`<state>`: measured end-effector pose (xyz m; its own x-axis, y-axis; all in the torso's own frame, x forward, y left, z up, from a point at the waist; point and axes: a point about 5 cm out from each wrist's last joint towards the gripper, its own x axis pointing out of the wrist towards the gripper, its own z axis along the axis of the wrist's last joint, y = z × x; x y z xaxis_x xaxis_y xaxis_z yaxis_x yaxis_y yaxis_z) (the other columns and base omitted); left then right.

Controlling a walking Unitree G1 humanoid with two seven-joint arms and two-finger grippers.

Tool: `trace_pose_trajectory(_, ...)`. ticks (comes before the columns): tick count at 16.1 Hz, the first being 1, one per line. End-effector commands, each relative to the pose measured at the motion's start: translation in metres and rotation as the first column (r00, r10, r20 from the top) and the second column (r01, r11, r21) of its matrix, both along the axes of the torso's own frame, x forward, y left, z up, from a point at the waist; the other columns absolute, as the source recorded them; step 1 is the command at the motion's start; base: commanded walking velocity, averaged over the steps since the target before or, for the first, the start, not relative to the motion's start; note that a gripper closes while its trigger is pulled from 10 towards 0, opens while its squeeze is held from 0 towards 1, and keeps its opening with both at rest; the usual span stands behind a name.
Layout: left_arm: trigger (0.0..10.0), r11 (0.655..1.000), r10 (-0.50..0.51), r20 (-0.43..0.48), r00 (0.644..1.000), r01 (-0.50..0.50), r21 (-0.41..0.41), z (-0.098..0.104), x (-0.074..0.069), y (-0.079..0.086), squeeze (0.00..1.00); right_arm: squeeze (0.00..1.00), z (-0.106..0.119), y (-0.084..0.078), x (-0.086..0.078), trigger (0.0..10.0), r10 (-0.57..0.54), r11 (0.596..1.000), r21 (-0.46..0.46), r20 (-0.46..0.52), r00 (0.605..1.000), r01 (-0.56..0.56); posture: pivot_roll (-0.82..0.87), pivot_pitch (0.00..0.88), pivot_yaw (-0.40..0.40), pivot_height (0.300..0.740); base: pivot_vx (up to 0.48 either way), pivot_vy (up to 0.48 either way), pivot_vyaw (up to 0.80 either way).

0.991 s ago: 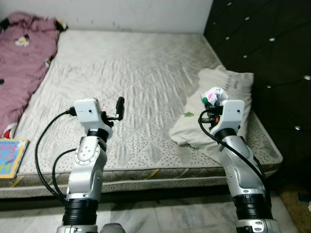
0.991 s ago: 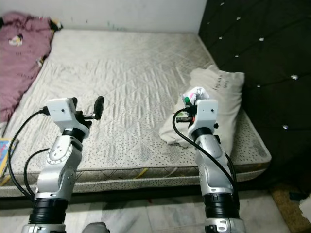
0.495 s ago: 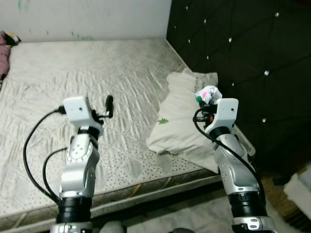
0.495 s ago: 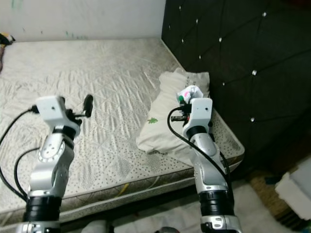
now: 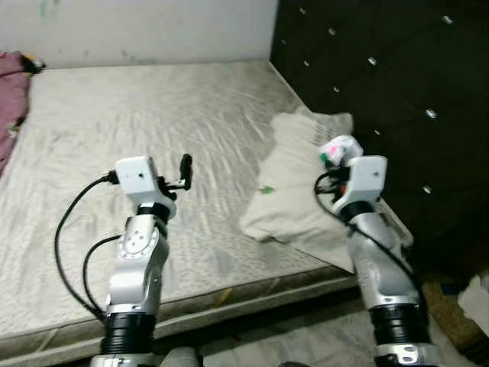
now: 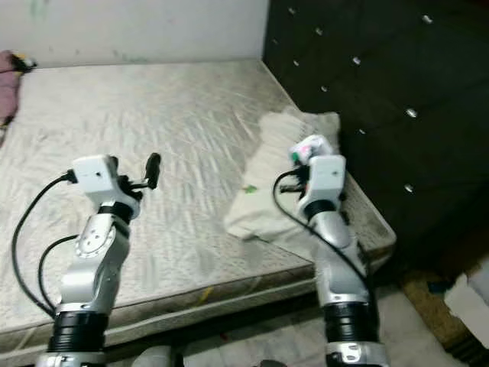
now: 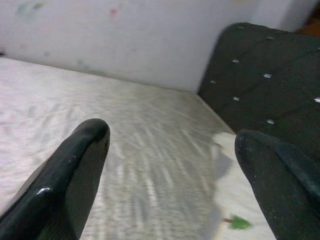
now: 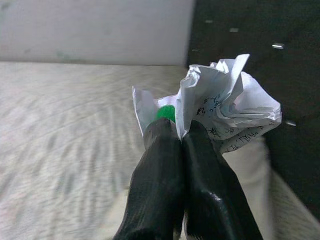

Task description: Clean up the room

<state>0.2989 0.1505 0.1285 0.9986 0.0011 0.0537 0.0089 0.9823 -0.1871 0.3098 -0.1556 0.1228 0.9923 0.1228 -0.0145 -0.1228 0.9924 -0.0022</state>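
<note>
Over the bed (image 5: 114, 115), at our three o'clock, our right gripper (image 8: 182, 135) has its jaws clenched on a crumpled paper (image 8: 225, 107) with handwriting and a green spot. At nine o'clock our left gripper (image 7: 172, 147) holds its jaws wide apart, empty. A pillow (image 5: 294, 191) lies beneath the paper, beside the black headboard (image 5: 382, 69) at one o'clock.

Motion-blurred throughout. Maroon cloth (image 5: 11, 99) cut off at frame edge. Scribbled writing on crumpled white paper ball (image 8: 227, 107) too small to read. Pale box (image 5: 475, 294) cropped, unidentifiable.
</note>
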Motion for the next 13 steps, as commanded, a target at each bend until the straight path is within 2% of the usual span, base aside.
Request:
trace_pose_trajectory(1, 10.0, 1.0, -0.001, -0.002, 1.0, 0.001, 0.007, -0.0001, 0.0005, -0.0015, 0.0, 0.0, 0.0021, 0.0003, 0.0002, 10.0, 0.01, 1.0, -0.015, 0.012, 1.0, -0.01, 0.01, 0.0, -0.042, 0.74, 0.0, 0.48, 0.45)
trace_pose_trajectory(3, 10.0, 1.0, -0.004, 0.0, 1.0, 0.004, 0.004, -0.0003, 0.0004, -0.0022, 0.0, 0.0, 0.0018, 0.0001, 0.0, 10.0, 0.014, 1.0, -0.017, 0.014, 1.0, -0.014, 0.01, 0.0, -0.043, 0.74, 0.0, 0.48, 0.57)
trace_pose_trajectory(13, 10.0, 1.0, -0.01, 0.005, 1.0, 0.011, -0.007, 0.0001, 0.0005, -0.0042, 0.0, 0.0, -0.0034, -0.0001, 0.0005, 10.0, 0.019, 1.0, -0.002, -0.018, 1.0, -0.019, 0.01, 0.0, -0.048, 0.74, 0.0, 0.48, 0.0)
